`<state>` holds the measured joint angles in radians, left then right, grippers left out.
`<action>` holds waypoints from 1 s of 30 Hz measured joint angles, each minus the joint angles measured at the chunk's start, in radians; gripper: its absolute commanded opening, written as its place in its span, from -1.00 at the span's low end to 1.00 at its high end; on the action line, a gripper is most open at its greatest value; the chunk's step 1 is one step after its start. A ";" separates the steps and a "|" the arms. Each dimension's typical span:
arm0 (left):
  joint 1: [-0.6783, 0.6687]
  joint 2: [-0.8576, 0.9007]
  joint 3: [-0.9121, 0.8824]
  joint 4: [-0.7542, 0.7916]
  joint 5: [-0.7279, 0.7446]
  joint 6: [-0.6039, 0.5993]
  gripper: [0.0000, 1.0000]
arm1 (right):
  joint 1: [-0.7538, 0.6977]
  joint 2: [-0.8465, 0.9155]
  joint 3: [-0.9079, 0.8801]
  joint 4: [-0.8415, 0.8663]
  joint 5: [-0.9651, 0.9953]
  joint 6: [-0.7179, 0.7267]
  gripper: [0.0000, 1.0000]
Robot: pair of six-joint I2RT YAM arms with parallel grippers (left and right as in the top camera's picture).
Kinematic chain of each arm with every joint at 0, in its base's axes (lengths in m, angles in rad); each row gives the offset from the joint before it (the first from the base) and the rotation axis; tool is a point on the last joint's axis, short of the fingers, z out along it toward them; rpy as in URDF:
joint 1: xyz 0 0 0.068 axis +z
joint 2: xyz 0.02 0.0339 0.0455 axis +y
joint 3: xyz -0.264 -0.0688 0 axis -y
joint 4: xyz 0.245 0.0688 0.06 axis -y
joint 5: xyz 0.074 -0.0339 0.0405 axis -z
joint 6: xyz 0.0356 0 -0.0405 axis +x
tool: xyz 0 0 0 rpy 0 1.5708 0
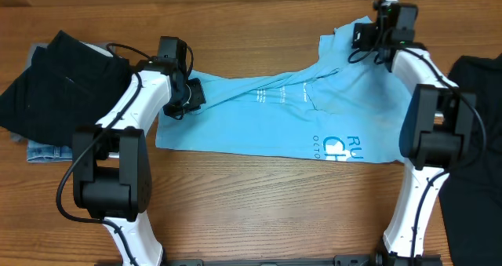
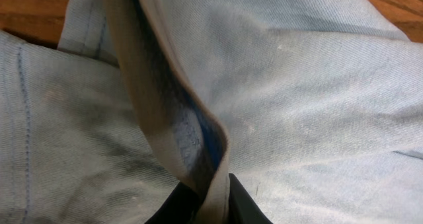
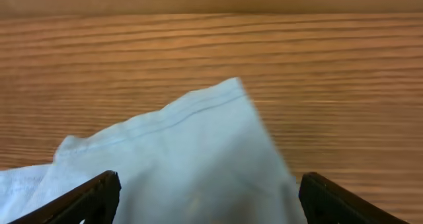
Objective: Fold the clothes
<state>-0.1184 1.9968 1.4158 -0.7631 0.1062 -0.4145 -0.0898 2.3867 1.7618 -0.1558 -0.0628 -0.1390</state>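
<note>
The light blue T-shirt (image 1: 298, 113) lies spread across the middle of the table, with white lettering near its front right edge. My left gripper (image 1: 188, 101) is at the shirt's left end and is slightly open around a fold of its cloth (image 2: 211, 184). My right gripper (image 1: 362, 37) is at the shirt's far right corner. In the right wrist view its fingers (image 3: 208, 197) stand wide apart with the shirt's corner (image 3: 198, 151) lying between them, not pinched.
A pile of dark clothes (image 1: 55, 78) with a denim piece (image 1: 47, 151) under it lies at the left. A dark garment (image 1: 478, 101) lies at the right edge. Bare wooden table (image 1: 259, 203) is in front.
</note>
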 measured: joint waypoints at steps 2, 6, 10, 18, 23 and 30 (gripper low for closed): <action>0.000 0.000 0.000 0.000 0.000 0.000 -0.67 | 0.015 0.011 0.000 0.017 0.005 -0.004 0.80; 0.000 0.000 0.000 0.000 0.000 0.000 -0.67 | 0.039 0.029 0.000 0.029 0.029 -0.012 0.80; 0.000 0.000 0.000 -0.001 0.000 0.000 -0.66 | 0.046 0.048 0.000 0.034 0.055 -0.015 0.76; 0.000 0.000 0.000 -0.001 -0.010 0.000 -0.66 | 0.045 0.059 0.001 0.042 0.071 -0.015 0.01; 0.000 0.000 0.000 -0.001 -0.021 0.000 -0.64 | 0.045 0.060 0.002 0.042 0.072 0.014 -0.05; 0.000 0.000 0.000 -0.001 -0.026 0.000 -0.63 | 0.045 0.063 0.067 -0.030 0.067 0.082 -0.67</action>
<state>-0.1184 1.9968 1.4158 -0.7639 0.0807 -0.4145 -0.0452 2.4500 1.8290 -0.1856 0.0040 -0.0574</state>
